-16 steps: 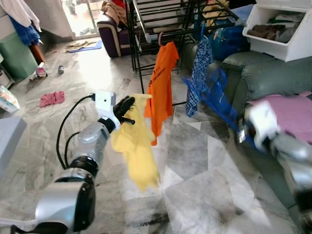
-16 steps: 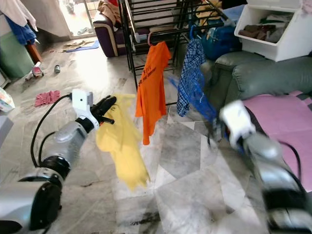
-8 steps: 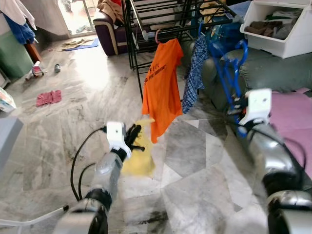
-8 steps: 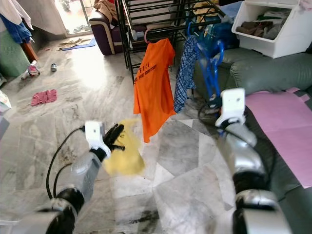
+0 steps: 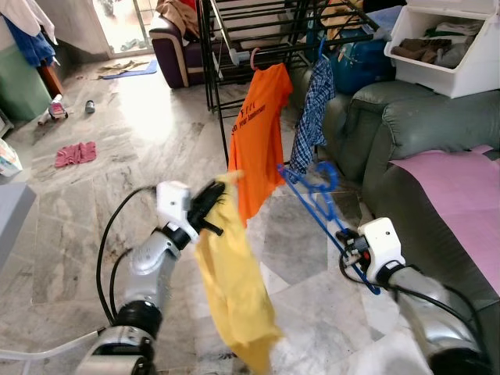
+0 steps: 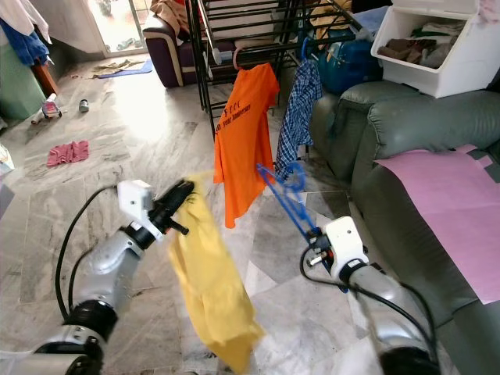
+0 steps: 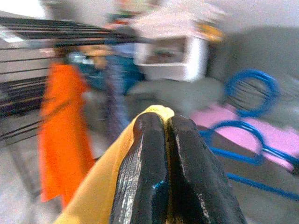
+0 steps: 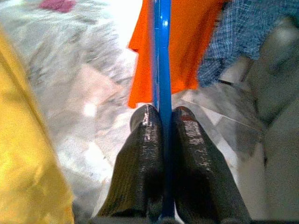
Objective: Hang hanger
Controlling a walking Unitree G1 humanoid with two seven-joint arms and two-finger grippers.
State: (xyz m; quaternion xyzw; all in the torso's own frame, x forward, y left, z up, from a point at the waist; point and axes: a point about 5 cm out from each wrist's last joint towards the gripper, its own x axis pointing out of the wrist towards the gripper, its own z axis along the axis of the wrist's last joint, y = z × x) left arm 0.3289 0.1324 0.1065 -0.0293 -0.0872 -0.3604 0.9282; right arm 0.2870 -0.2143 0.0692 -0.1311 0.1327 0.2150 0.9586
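My left gripper is shut on the top edge of a yellow garment, which hangs limp from it above the marble floor. Both black fingers pinch the yellow cloth in the left wrist view. My right gripper is shut on a blue plastic hanger, gripping its bar low at the right. The hanger slants up toward an orange T-shirt that hangs on the black drying rack. A blue checked shirt hangs beside the orange one.
A grey-green sofa with a pink sheet fills the right side. A white bin of clothes sits on it. A purple armchair stands behind the rack. A pink rag lies on the floor at left.
The left gripper has lowered the yellow garment a little and still holds it hanging. The right arm has dropped low, and the blue hanger now slants up from it.
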